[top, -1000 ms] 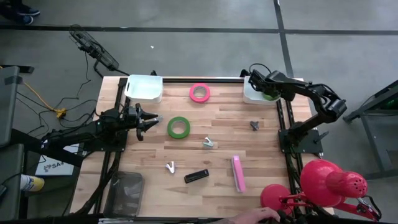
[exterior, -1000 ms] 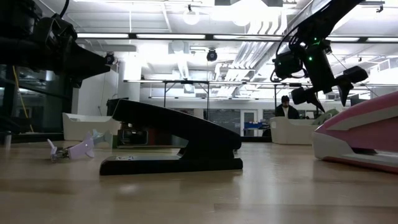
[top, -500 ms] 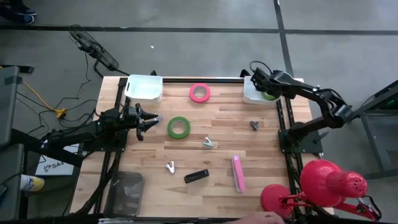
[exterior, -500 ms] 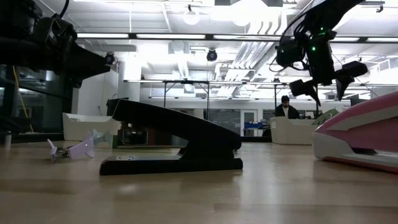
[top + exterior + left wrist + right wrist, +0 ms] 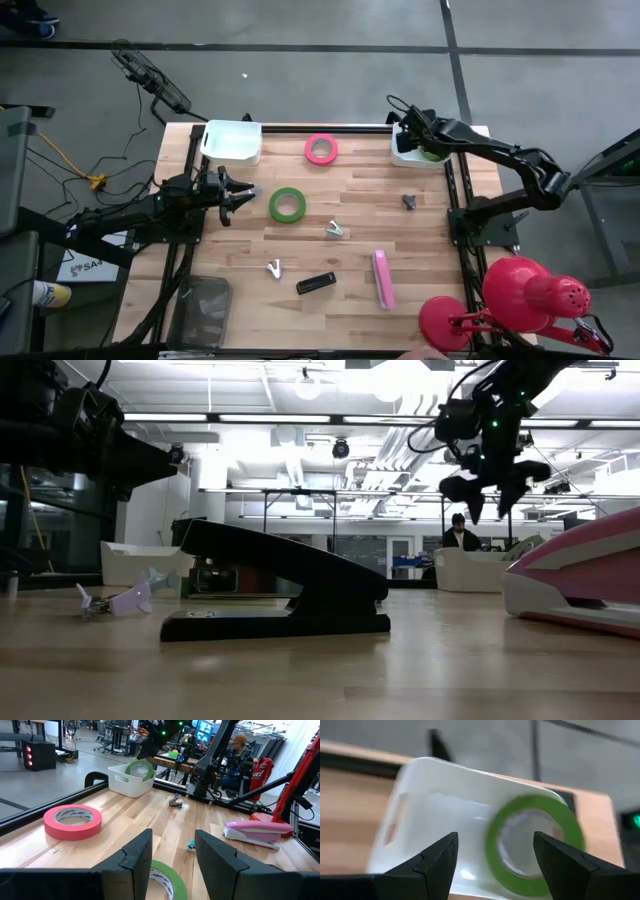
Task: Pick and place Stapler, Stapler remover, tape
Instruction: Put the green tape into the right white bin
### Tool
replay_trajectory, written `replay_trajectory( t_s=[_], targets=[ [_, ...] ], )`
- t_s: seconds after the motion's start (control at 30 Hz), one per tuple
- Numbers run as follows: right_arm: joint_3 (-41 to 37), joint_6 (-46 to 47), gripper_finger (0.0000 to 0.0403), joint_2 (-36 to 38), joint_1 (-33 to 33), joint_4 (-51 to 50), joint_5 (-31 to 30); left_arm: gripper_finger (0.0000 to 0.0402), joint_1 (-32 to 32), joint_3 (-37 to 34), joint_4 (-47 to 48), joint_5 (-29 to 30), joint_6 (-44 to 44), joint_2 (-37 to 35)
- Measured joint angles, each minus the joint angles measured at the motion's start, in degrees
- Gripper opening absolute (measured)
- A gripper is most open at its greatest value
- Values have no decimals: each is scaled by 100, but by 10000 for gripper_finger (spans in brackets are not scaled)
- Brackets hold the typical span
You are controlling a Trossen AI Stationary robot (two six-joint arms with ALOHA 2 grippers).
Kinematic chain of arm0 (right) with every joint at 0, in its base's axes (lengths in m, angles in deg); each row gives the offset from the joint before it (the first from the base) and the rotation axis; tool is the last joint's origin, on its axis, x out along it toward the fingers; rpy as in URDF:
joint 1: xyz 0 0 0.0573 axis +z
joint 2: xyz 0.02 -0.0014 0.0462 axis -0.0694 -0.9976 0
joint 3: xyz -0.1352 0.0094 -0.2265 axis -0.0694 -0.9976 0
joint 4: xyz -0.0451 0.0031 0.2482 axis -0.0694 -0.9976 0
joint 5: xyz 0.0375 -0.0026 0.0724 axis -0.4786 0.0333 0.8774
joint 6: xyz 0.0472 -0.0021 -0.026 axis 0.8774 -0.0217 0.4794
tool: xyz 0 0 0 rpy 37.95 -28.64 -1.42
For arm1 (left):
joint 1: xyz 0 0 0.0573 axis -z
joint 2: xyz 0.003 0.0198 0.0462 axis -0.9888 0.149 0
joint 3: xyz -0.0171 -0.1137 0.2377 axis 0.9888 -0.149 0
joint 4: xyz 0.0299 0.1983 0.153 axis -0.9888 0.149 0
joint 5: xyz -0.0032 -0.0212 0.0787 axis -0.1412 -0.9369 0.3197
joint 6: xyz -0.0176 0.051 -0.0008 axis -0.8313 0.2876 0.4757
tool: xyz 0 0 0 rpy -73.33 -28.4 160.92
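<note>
A green tape roll [image 5: 535,845] leans inside the white bin [image 5: 435,810] at the table's far right corner, its lower edge on the bin's floor. My right gripper [image 5: 495,865] hangs open above that bin [image 5: 412,152], holding nothing. A second green tape roll [image 5: 287,204] lies flat mid-table, just off my open left gripper [image 5: 250,192], which is level at the left. A pink tape roll [image 5: 321,148], a black stapler [image 5: 316,283], a pink stapler [image 5: 382,278] and three staple removers [image 5: 409,201], [image 5: 335,230], [image 5: 274,268] lie on the wood.
Another white bin [image 5: 232,141] stands at the far left. A red lamp [image 5: 520,295] sits on the table's near right corner. A black rail [image 5: 325,128] runs along the far edge. People sit in the room beyond [image 5: 460,535].
My right gripper has risen above the right bin, shifted a little toward the table's far left, and rolled its wrist, staying open. The green tape roll in the bin has not moved.
</note>
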Motion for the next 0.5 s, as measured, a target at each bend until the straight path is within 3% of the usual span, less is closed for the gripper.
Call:
replay_trajectory(
  t_s=[0.37,0.5],
  targets=[
    [0,-2476,246,0,381,1464,2131,147,-1,0,0,0,1,-1],
    [0,-2884,246,0,494,1644,2551,147,0,0,0,0,2,0]
  ],
)
